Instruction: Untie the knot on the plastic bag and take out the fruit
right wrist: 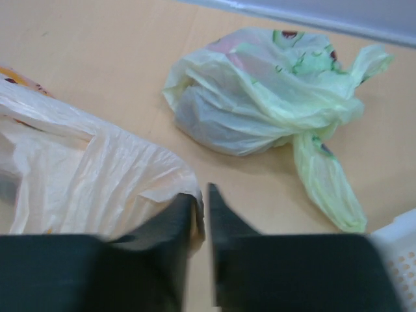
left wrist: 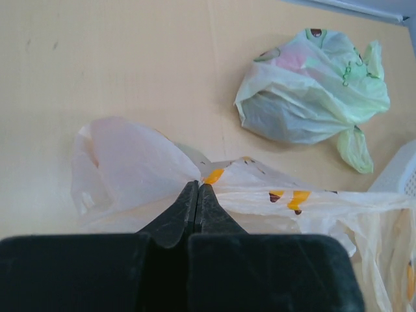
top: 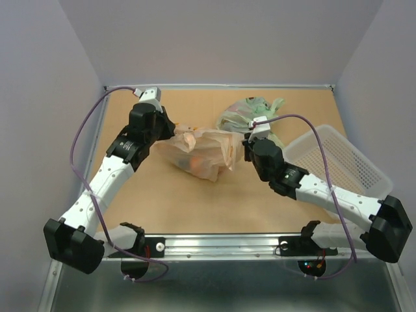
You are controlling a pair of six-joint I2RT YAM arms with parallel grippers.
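Note:
The peach-orange plastic bag [top: 203,153] lies mid-table, stretched between my two grippers. Orange fruit [top: 190,162] shows through its film. My left gripper [top: 174,132] is shut on a pinched fold of the bag's film at the bag's left end, with a handle loop [left wrist: 127,162] fanning out beyond the fingertips [left wrist: 192,195]. My right gripper [top: 247,148] is at the bag's right edge. In the right wrist view its jaws [right wrist: 201,192] are almost together with a fold of the bag's film [right wrist: 84,169] just to their left, and that view is blurred.
A pale green tied bag [top: 250,114] lies behind the peach bag, also seen in the left wrist view [left wrist: 305,97] and the right wrist view [right wrist: 260,91]. A white perforated basket [top: 335,159] stands at the right. Purple walls ring the table.

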